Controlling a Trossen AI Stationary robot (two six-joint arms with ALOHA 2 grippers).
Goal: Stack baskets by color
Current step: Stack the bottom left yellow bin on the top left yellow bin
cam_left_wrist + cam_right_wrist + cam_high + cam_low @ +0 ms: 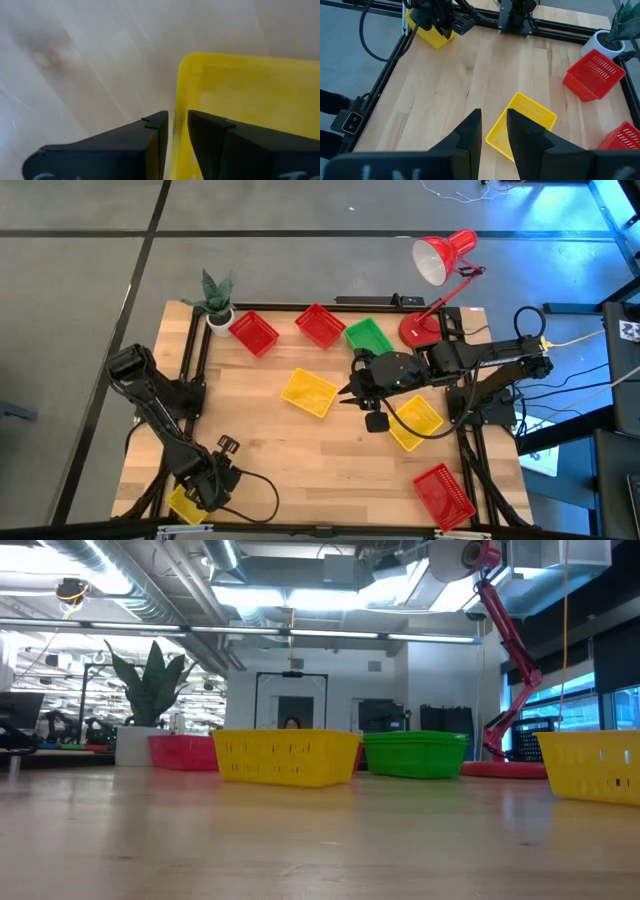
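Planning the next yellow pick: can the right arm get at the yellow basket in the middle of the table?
Probably yes. The right gripper hovers just beside the middle yellow basket, with bare table around it and nothing between them. The left gripper is far off, at the corner yellow basket.

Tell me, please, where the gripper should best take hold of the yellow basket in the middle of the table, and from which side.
Probably from above, on one long rim wall of the middle yellow basket. It sits upright and open, with thin lattice walls, so one finger fits inside, one outside. The right gripper hangs beside its right end.
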